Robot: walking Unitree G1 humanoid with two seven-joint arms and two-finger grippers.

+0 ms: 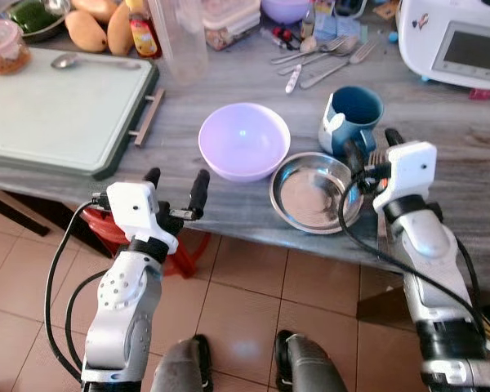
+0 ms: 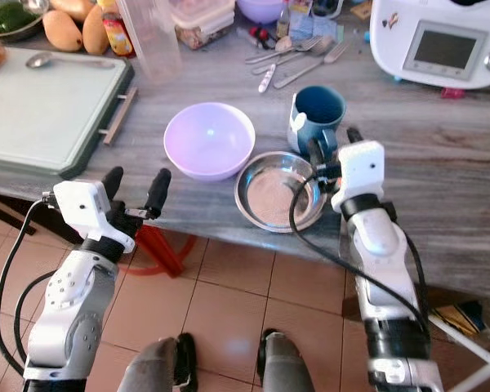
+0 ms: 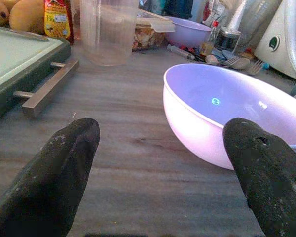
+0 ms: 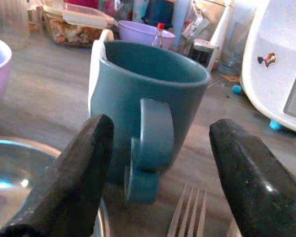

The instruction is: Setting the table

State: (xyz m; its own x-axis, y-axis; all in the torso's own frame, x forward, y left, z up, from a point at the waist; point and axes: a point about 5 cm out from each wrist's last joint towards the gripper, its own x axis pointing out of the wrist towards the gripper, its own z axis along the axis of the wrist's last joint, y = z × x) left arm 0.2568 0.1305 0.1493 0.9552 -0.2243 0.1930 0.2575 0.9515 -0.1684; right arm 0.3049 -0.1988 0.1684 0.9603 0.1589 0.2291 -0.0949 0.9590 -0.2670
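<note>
A lilac bowl [image 1: 244, 140] stands near the front edge of the grey table [image 1: 465, 171], and an empty steel bowl [image 1: 314, 192] touches it on the right. Behind the steel bowl is a teal mug [image 1: 353, 118] with its handle turned toward me. My right gripper [image 1: 372, 141] is open just in front of that handle, one finger on each side of it and not touching. A fork [image 4: 187, 217] lies on the table below this gripper. My left gripper [image 1: 177, 176] is open at the table's front edge, left of the lilac bowl [image 3: 222, 103], holding nothing.
A green cutting board [image 1: 57, 106] with a metal handle and a spoon [image 1: 65, 60] fills the left side. Behind it are a clear plastic cup [image 1: 180, 37] and mangoes [image 1: 98, 24], and loose cutlery [image 1: 322, 57] lies behind the lilac bowl and mug. A white appliance [image 1: 457, 41] stands back right. A red stool [image 1: 180, 245] sits under the table.
</note>
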